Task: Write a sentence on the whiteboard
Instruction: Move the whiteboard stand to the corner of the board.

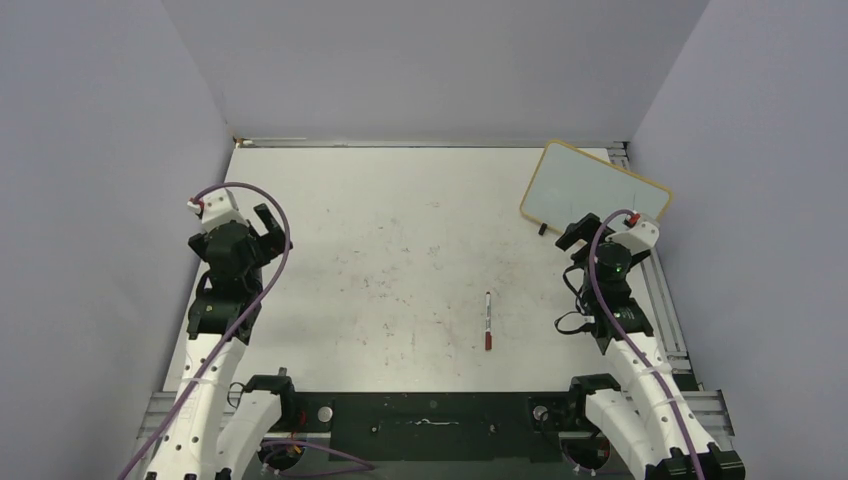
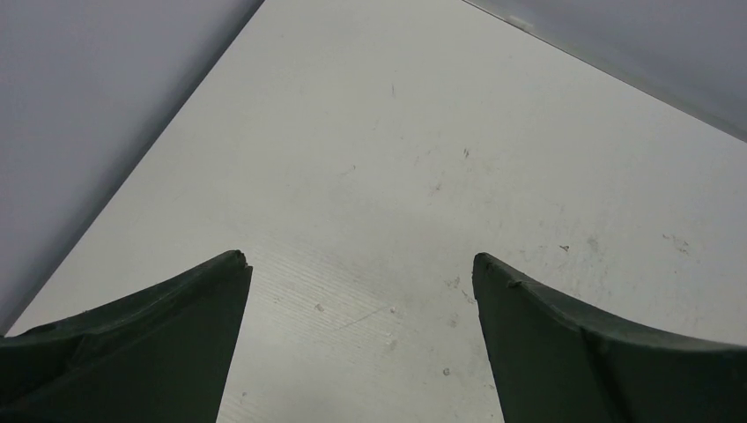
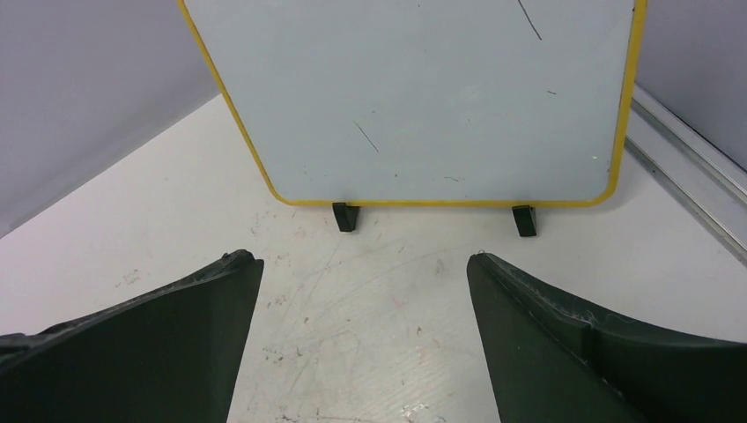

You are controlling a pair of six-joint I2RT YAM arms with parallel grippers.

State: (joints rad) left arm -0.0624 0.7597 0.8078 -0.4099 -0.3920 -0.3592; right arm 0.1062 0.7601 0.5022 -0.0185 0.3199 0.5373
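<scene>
- Grey walls enclose a white, scuffed table (image 1: 400, 200), with both arms based at its near edge.
- We find the whiteboard (image 1: 590, 185) at the far right corner, standing upright on its two black feet (image 3: 345, 217) and turned at an angle to the table edge.
- We see only a few faint stray strokes on the board's face. No word of the sentence is written, so we judge the task to be at its very beginning.
- We note a red-capped marker (image 1: 488, 320) lying flat on the table, right of centre, well apart from the board and touched by neither arm.
- We see the right gripper (image 3: 364, 257) spread wide and holding nothing. It faces the lower edge of the board from just in front of it.
- We see the left gripper (image 2: 359, 257) likewise spread wide and holding nothing, over bare table on the left side.
- We judge that everything remains to be done: picking up the marker, uncapping it, bringing it to the board and writing.
</scene>
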